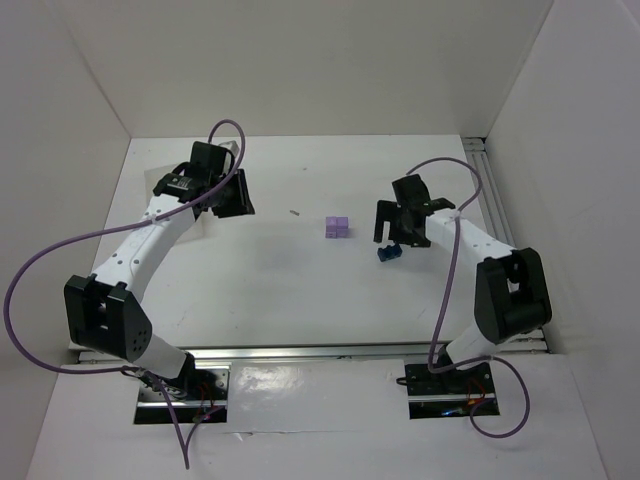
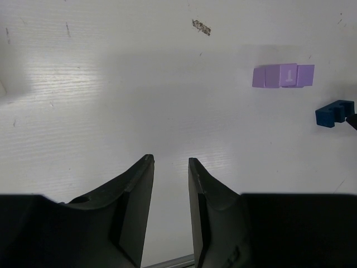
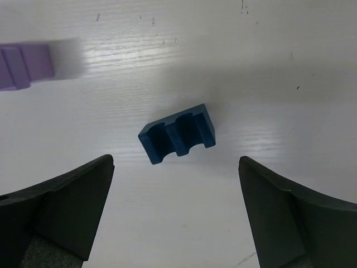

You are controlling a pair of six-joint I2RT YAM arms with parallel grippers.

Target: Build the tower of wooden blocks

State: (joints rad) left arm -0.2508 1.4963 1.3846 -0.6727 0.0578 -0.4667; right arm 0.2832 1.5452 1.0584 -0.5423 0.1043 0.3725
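A small cluster of light purple blocks [image 1: 338, 227] lies on the white table near the middle. It also shows in the left wrist view [image 2: 283, 75] and at the left edge of the right wrist view [image 3: 25, 67]. One dark blue block [image 1: 388, 253] with two grooves lies on its side to the right of the cluster [image 3: 177, 133] [image 2: 333, 113]. My right gripper [image 1: 393, 235] [image 3: 176, 162] is wide open and empty, just above the blue block without touching it. My left gripper [image 1: 243, 200] [image 2: 170, 162] is far left of the blocks, with its jaws a narrow gap apart and empty.
A small dark speck [image 1: 295, 212] [image 2: 201, 27] lies on the table left of the purple blocks. White walls enclose the table on three sides. An aluminium rail [image 1: 490, 190] runs along the right edge. Purple cables loop off both arms.
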